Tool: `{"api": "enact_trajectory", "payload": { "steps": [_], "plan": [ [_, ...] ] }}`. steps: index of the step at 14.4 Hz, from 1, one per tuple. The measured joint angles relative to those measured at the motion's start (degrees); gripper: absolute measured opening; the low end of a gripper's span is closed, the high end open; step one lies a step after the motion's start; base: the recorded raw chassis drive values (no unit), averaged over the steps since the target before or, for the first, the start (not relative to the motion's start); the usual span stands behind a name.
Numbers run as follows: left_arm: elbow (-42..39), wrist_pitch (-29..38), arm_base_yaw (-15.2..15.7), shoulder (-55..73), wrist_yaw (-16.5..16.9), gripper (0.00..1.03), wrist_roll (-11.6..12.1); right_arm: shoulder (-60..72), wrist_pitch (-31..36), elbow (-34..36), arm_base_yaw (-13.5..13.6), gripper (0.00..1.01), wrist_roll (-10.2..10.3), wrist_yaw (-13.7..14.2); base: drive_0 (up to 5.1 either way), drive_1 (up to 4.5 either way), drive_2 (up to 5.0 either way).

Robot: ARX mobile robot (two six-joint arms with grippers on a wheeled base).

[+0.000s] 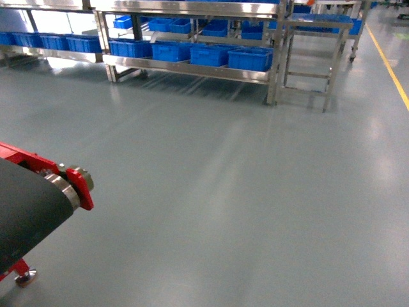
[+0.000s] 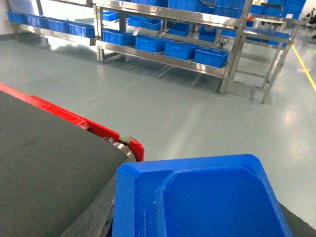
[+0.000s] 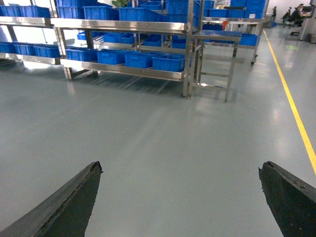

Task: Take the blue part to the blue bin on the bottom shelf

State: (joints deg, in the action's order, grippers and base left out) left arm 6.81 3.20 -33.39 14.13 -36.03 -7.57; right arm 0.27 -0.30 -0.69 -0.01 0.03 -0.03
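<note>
Right now the big gray floor [image 1: 243, 192] lies between the robot and the steel rack [image 1: 192, 67], which stands well apart, far across the room. Blue bins [image 1: 211, 56] sit in a row on its bottom shelf. A black conveyor belt [image 1: 25, 211] with a red frame sits close by on the left.

The blue part [image 2: 197, 197] fills the bottom of the left wrist view, right up against the camera. I think the left gripper is holding it, but its jaws are hidden, so I cannot tell. The part looks like a shallow tray, hollow side up. It is cut off, so I cannot tell its long way.

The right gripper [image 3: 180, 197] has its two fingers [image 3: 64, 202] spread wide, with nothing between them.

To do this step well, I think the robot should drive slowly toward the rack, keep the part level, then lower it gently into a bottom bin.
</note>
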Motion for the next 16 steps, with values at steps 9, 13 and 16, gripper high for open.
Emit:
{"api": "enact_trajectory", "payload": {
  "steps": [9, 13, 16],
  "plan": [
    [0.0, 0.0, 0.0, 0.0, 0.0, 0.44, 0.0, 0.0, 0.0, 0.0, 0.0, 0.98, 0.0, 0.0, -1.6, -1.6, -1.6],
    [0.0, 0.0, 0.0, 0.0, 0.02, 0.44, 0.0, 0.0, -0.02, 0.0, 0.0, 0.98, 0.0, 0.02, -1.6, -1.6, -1.6],
    [0.0, 0.0, 0.0, 0.0, 0.0, 0.44, 0.0, 0.0, 0.0, 0.0, 0.0, 0.98, 0.0, 0.0, -1.6, -1.61, -1.6]
  ]
}}
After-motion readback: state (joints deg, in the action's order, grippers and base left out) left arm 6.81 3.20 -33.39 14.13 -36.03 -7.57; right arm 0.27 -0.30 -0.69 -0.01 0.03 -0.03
